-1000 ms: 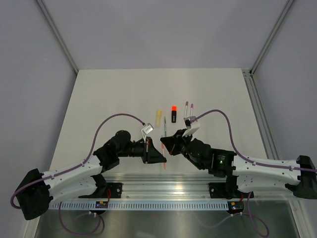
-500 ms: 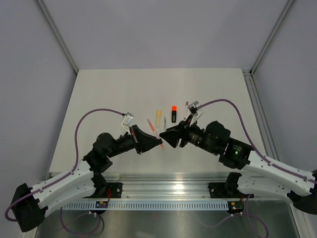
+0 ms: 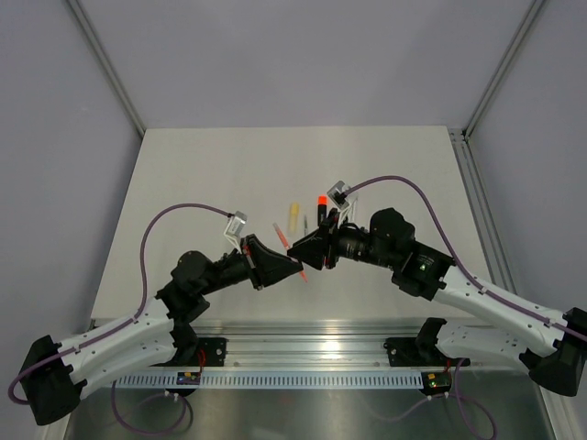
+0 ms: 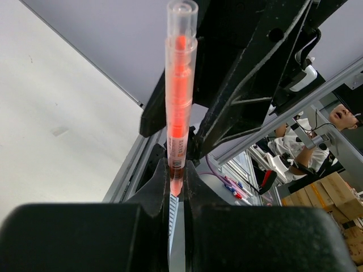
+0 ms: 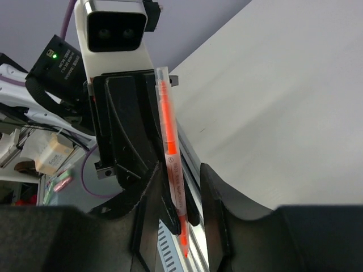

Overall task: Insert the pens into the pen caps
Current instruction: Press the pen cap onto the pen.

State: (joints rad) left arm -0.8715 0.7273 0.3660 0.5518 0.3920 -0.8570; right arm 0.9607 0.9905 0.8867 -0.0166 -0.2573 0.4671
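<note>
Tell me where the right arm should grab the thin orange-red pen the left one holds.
Grip the thin orange-red pen on its free barrel beyond the fingers of the left gripper, coming from the side opposite them. Its lower end is pinched there; the rest stands out straight and bare.

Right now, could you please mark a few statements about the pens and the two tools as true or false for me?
1. The left tool grips the orange-red pen. True.
2. The right tool is shut on that pen. False: its jaws stand apart, the pen between them.
3. The pale yellow highlighter lies on the table. True.
4. The black highlighter is in the right tool. False: it lies on the table.
</note>
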